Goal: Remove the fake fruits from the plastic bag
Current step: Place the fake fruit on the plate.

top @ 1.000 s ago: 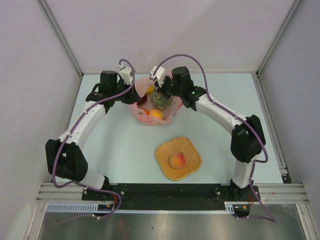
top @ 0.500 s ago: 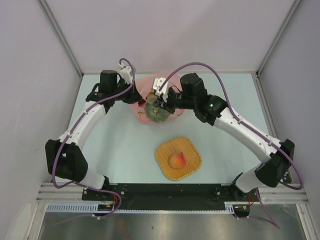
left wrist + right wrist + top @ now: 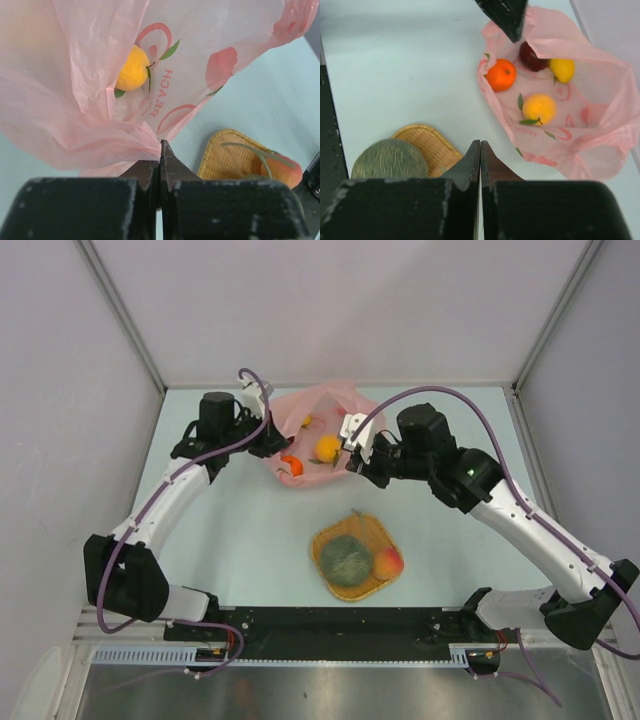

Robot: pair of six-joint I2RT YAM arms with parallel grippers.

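Melon (image 3: 346, 561) and peach (image 3: 388, 563) are out on your near mat (image 3: 375, 530). Four fruits (image 3: 539, 108) are left in the plastic bag (image 3: 585, 155), whose edge your left gripper (image 3: 160, 146) pinches. Your right gripper (image 3: 480, 146) is closed and empty.

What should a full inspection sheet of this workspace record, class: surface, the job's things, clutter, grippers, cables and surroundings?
Surface: pale green table, no spills seen.
Job's things: pink plastic bag lies open, holding an orange, dark red apple, lemon and yellow-orange fruit; melon and peach sit on the woven mat.
Clutter: nothing seen.
Grippers: left gripper, jaws shut on the bag's edge; right gripper, jaws shut, empty, above the table beside the bag.
Cables: purple cables loop along both arms, clear of the fruit.
Surroundings: plain pale walls.
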